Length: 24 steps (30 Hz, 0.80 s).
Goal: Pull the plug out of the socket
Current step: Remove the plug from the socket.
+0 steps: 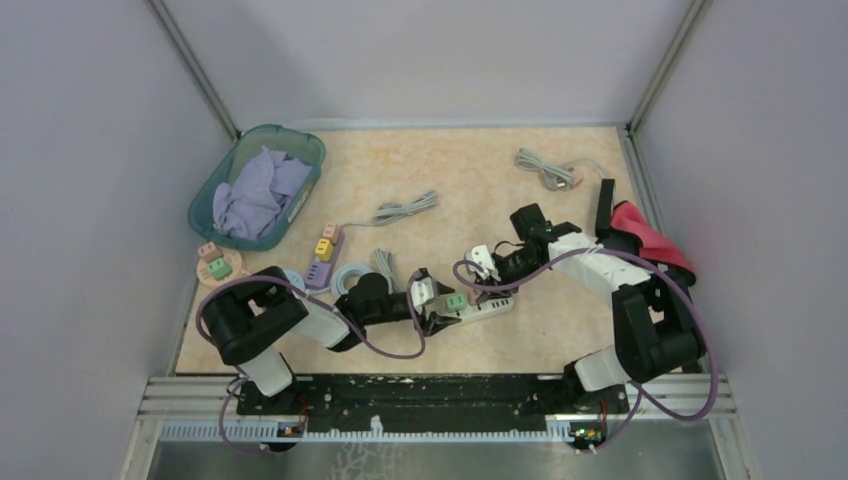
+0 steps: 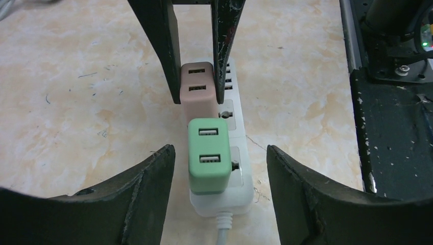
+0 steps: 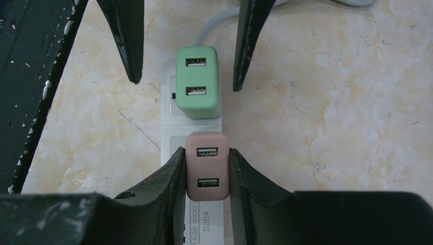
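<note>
Pink plug (image 3: 207,171) is sitting in the white power strip (image 3: 176,127) lying on the counter (image 2: 76,102), right hand (image 3: 206,153) clenching its two sides. Green plug (image 2: 208,155) is sitting just beside it on the same strip, left hand (image 2: 220,150) straddling it released, not touching it.

A pale peach, marbled surface (image 1: 450,170) is boxed in by plain grey-lilac walls (image 1: 420,60) on the left, far and right sides. Slim metal posts (image 1: 198,70) rise at the far corners. A black rail (image 1: 430,392) edges the near side. The light is soft and even.
</note>
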Each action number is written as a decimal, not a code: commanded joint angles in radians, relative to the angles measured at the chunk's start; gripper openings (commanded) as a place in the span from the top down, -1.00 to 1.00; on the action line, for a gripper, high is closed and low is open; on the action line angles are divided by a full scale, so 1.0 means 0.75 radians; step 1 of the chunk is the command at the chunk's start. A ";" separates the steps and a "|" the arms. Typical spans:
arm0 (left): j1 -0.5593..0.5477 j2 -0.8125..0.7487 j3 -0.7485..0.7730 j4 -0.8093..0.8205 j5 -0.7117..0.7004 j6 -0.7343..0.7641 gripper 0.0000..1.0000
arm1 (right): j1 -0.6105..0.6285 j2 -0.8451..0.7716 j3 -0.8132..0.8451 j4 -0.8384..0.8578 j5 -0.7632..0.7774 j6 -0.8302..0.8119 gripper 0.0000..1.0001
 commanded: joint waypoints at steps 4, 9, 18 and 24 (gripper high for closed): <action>-0.041 0.097 0.099 0.006 -0.123 0.037 -0.30 | 0.018 -0.010 0.008 0.005 -0.114 -0.029 1.00; -0.041 0.115 0.127 -0.051 -0.119 0.060 0.17 | 0.018 0.012 0.010 -0.001 -0.116 -0.032 1.00; -0.040 0.159 0.117 -0.081 -0.095 0.054 0.97 | 0.055 0.011 0.013 0.011 -0.214 -0.005 1.00; -0.041 0.174 0.107 -0.098 -0.086 0.049 0.99 | 0.203 0.010 0.011 0.130 -0.134 0.146 1.00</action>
